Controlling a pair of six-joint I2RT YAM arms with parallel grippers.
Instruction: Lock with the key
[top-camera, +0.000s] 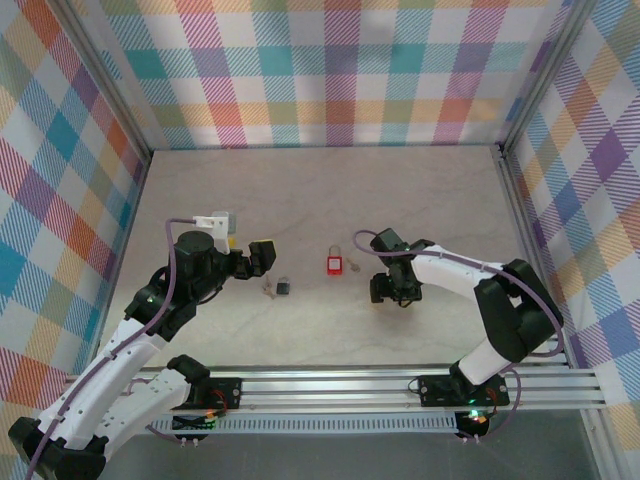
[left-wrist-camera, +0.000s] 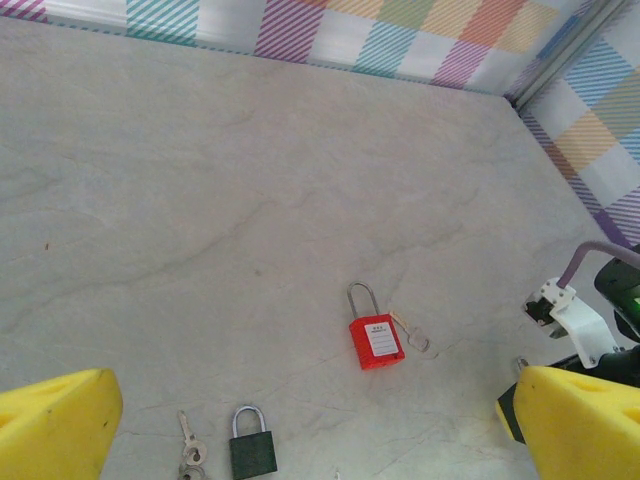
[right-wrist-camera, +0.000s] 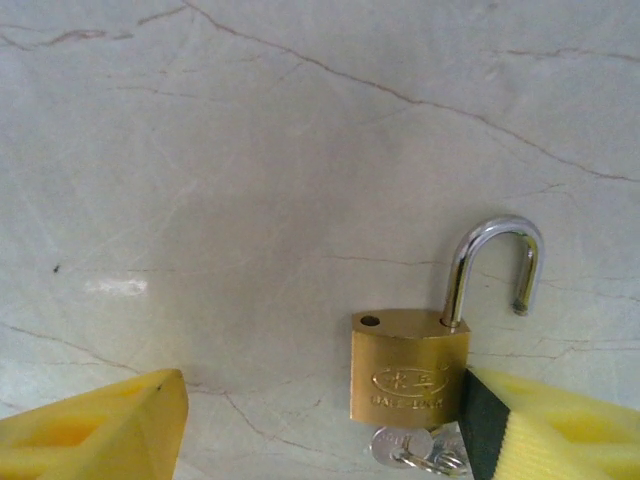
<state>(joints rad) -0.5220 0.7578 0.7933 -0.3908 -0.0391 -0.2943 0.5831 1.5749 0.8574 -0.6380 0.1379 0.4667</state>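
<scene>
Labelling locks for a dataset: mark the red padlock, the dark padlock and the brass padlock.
red padlock (left-wrist-camera: 380, 342), left wrist view, on its white label.
dark padlock (left-wrist-camera: 253, 456), left wrist view, on its body.
brass padlock (right-wrist-camera: 408, 368), right wrist view, on its stamped body.

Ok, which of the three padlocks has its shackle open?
The brass padlock at the right pincer: one shackle leg stands free of the body. The red padlock and the dark padlock each show both legs seated.
</scene>
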